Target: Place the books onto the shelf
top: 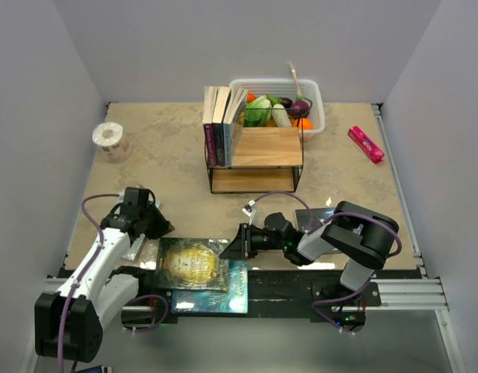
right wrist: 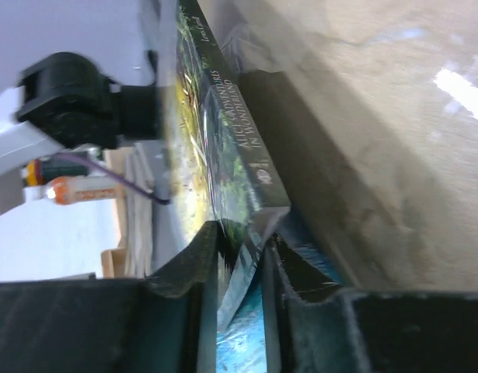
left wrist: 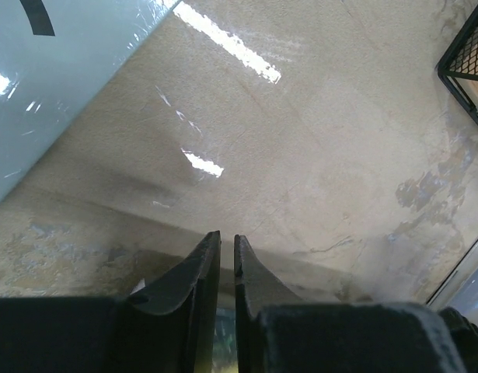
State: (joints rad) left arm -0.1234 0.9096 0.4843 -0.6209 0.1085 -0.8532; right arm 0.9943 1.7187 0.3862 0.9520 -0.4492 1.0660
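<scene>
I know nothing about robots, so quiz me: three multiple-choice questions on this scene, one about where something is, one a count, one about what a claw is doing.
1. Where does the green-gold book lie?
A. on the teal-blue book
B. held in mid-air
C. propped against the far wall

2. How many books stand in the shelf?
A. one
B. three
C. five

3. The right gripper is:
A. wide open in the air
B. shut on the green-gold book's edge
C. shut on nothing

Answers:
1 A, it overlaps the teal-blue one at the near edge.
2 B, three spines show at the shelf's left end.
3 B, the right wrist view shows it clamped on that book.
</scene>
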